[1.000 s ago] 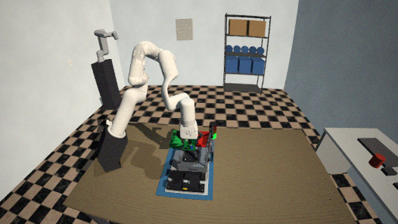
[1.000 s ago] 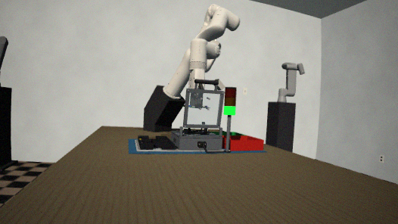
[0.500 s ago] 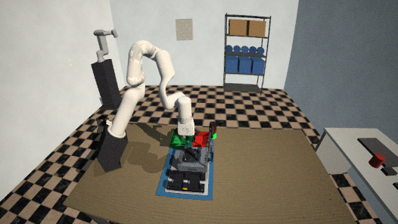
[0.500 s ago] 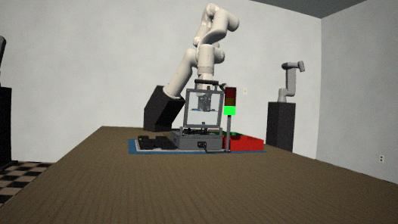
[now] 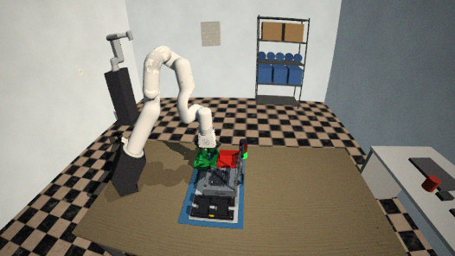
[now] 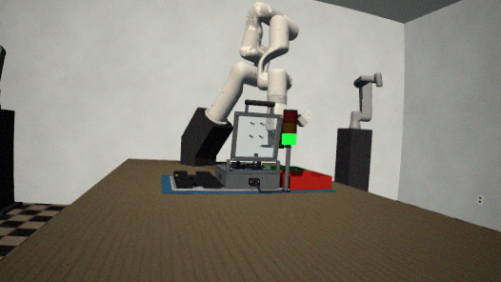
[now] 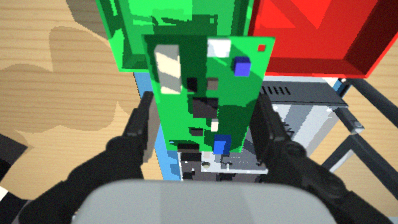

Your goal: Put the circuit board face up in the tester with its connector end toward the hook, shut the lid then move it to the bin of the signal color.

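My gripper [image 7: 205, 106] is shut on the green circuit board [image 7: 207, 95], gripping its two long edges. I hold it face up, with the white connector end pointing away from me. The board's far half hangs over the green bin [image 7: 165, 30]; its near end is still above the tester's edge [image 7: 300, 115]. The red bin [image 7: 320, 35] stands just to the right of the green one. In the top view the gripper [image 5: 208, 151] hovers over the green bin [image 5: 205, 160]. The signal tower [image 6: 289, 138] shows green. The tester's lid [image 6: 254, 138] stands open.
The tester [image 5: 221, 182] sits on the blue mat between the bins and the black tray [image 5: 213, 209]. The signal tower [image 5: 243, 151] stands close beside the red bin [image 5: 227, 158]. The lid's frame bars [image 7: 360, 145] lie to my right.
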`<control>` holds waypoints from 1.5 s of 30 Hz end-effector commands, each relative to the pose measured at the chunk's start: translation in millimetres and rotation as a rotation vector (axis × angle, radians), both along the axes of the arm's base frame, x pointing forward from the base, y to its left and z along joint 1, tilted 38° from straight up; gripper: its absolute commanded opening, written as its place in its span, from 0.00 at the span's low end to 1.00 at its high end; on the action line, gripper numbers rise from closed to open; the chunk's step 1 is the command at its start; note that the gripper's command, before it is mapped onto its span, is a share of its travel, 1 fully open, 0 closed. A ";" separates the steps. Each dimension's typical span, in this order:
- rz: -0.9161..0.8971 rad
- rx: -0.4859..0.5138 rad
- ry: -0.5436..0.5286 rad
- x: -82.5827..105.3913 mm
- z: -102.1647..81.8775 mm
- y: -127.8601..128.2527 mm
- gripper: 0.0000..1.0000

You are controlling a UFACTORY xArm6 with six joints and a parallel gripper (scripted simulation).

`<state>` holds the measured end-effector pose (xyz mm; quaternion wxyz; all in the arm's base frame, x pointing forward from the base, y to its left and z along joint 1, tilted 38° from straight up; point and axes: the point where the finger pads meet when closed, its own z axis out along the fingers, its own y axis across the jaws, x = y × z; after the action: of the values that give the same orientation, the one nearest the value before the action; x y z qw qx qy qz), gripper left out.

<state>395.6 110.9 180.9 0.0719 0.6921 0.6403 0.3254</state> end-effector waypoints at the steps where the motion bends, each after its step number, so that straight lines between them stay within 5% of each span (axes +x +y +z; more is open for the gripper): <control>1: -0.017 -0.019 0.005 -5.0 -4.3 28.1 0.79; 11: -0.017 -0.019 0.005 -13.2 -9.2 60.4 0.79; 45: -0.017 -0.019 0.005 -13.2 -13.0 68.7 0.79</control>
<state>381.1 178.8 168.3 0.0790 0.6977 0.6380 0.3161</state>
